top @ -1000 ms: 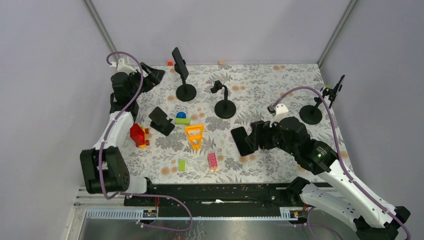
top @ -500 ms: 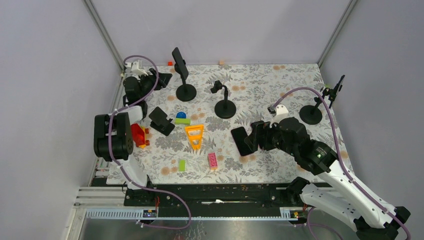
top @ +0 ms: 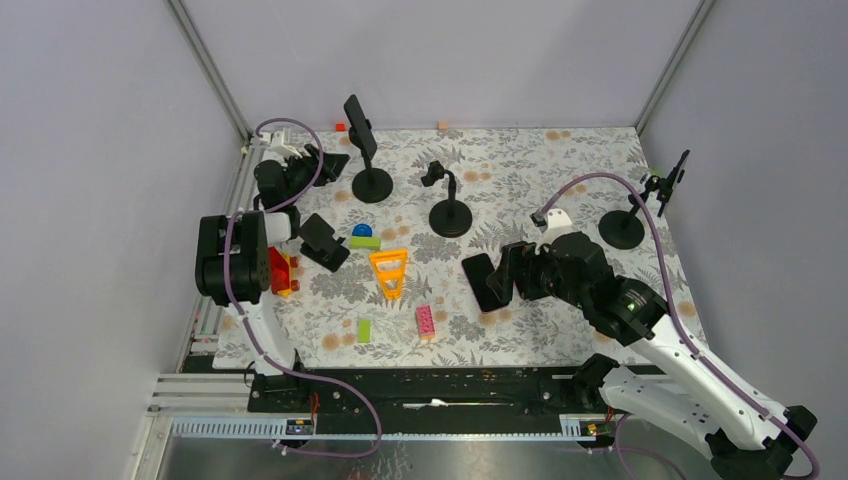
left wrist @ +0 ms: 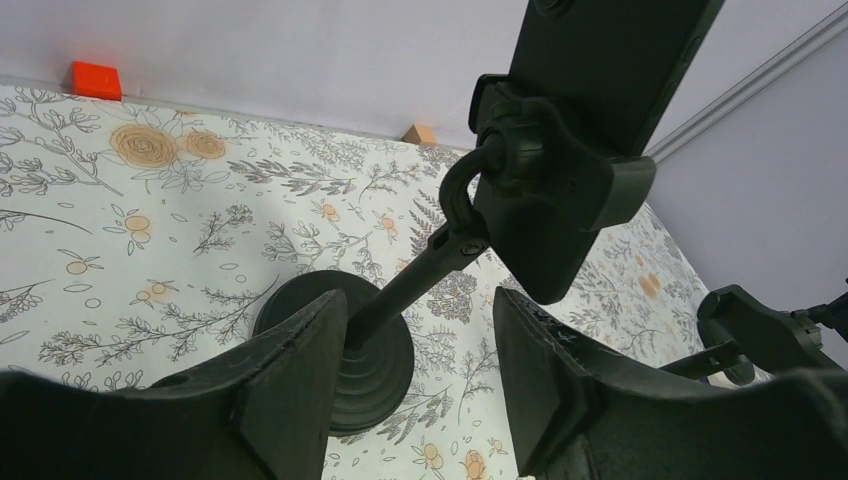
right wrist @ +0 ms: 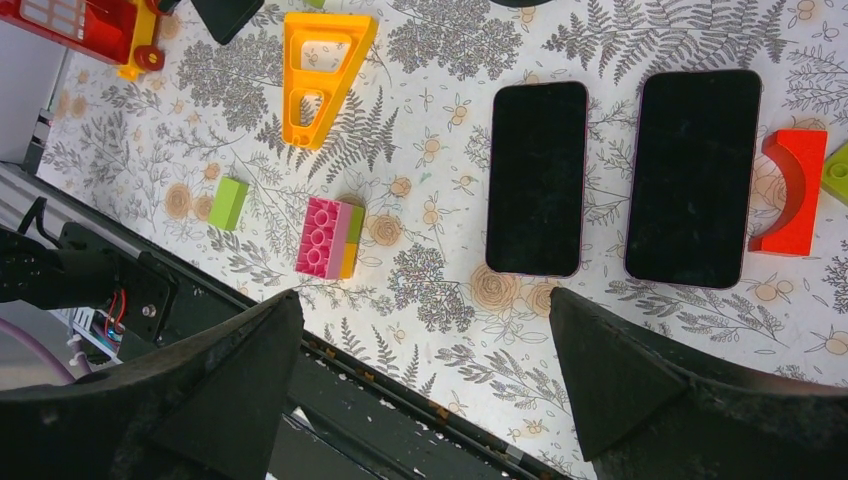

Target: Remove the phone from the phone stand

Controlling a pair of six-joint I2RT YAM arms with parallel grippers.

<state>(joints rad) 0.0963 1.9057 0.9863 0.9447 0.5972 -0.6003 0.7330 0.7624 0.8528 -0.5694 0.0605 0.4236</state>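
A black phone (top: 359, 125) sits clamped in a black phone stand (top: 372, 185) at the back left. In the left wrist view the phone (left wrist: 600, 60) is up right, in the clamp (left wrist: 545, 190) above the round base (left wrist: 340, 350). My left gripper (top: 330, 163) is open and empty, just left of the stand; in its wrist view (left wrist: 415, 390) the stand's stem runs up between the fingers without touching them. My right gripper (top: 505, 278) is open and empty over two phones lying flat (right wrist: 537, 178) (right wrist: 695, 178).
An empty stand (top: 450, 215) is mid-table. Another stand with a phone (top: 680, 170) is at the right edge. A folding stand (top: 322, 240) and toy blocks, orange (top: 388, 272), pink (top: 425, 320), green (top: 364, 329) and red (top: 277, 270), lie on the left half.
My left arm has swung in from the far left, and its open gripper has moved right, up to the phone stand. The right arm has barely moved.
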